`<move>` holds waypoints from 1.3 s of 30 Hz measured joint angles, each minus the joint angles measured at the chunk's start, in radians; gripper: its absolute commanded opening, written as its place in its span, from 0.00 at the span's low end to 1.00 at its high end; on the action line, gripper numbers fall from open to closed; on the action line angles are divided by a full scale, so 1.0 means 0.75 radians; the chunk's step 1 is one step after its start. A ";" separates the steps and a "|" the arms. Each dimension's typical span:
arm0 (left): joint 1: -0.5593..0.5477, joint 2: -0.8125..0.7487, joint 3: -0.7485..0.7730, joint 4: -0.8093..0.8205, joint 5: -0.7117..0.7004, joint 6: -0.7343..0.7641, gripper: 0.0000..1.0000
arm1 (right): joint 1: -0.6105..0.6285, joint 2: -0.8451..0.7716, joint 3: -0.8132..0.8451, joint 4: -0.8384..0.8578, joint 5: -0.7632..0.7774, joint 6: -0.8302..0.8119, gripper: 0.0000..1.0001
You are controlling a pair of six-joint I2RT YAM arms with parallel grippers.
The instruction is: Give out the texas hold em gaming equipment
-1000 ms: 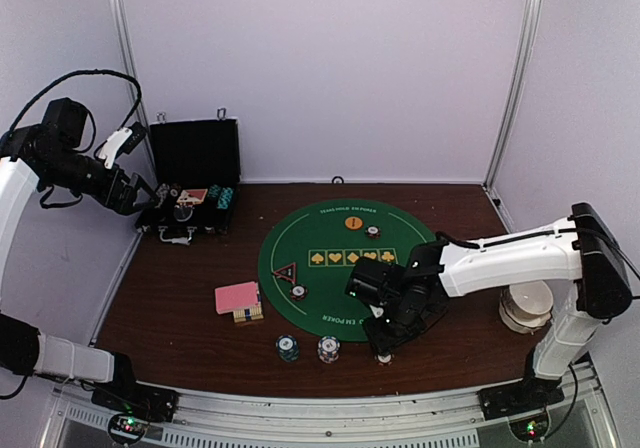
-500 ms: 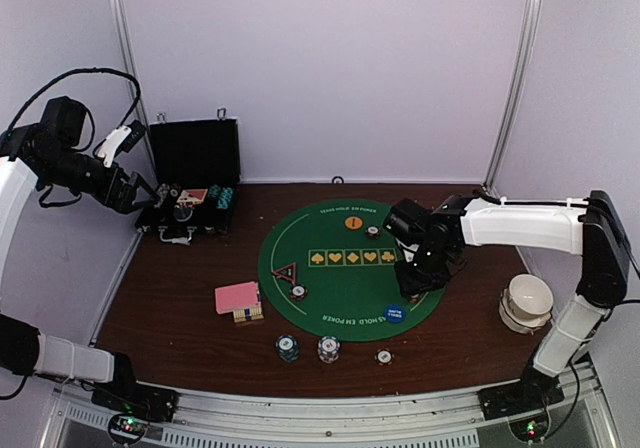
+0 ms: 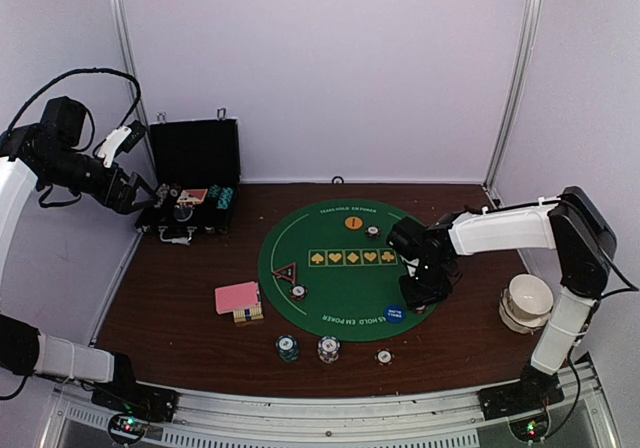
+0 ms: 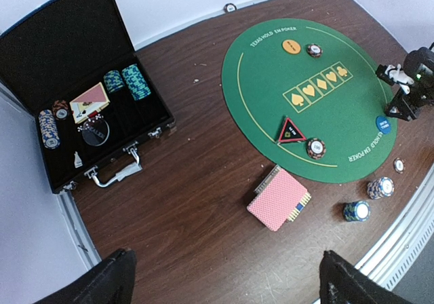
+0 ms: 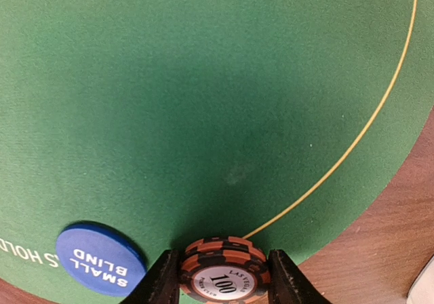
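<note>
A short stack of red-brown chips [image 5: 224, 275], the top one marked 100, sits in the right arm's jaws at the 4 o'clock rim of the green mat [image 5: 203, 100], just beside the blue button [image 5: 100, 258]. Already on the mat are an orange button [image 3: 353, 223] at 12 o'clock, a triangle marker [image 3: 285, 273] near 8 o'clock and two single chips [image 3: 372, 232]. Chip stacks [image 3: 288, 347] and the cards [image 3: 238, 298] lie on the tabletop [image 3: 170, 308] off the mat, around 6 to 8 o'clock. More chips fill the case [image 3: 195, 153] at 10 o'clock. The left arm's jaws stand wide apart, empty, near the case. I judge the job roughly midway.
</note>
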 measured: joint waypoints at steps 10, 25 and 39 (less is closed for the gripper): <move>0.000 0.000 0.000 -0.001 -0.001 0.003 0.98 | -0.016 -0.001 0.013 -0.021 0.007 -0.009 0.72; 0.000 0.000 0.000 -0.001 -0.026 0.003 0.98 | 0.489 -0.123 0.419 -0.131 -0.003 -0.006 0.89; 0.000 0.000 0.006 -0.003 -0.025 0.003 0.98 | 0.696 0.243 0.565 -0.145 -0.120 -0.079 0.88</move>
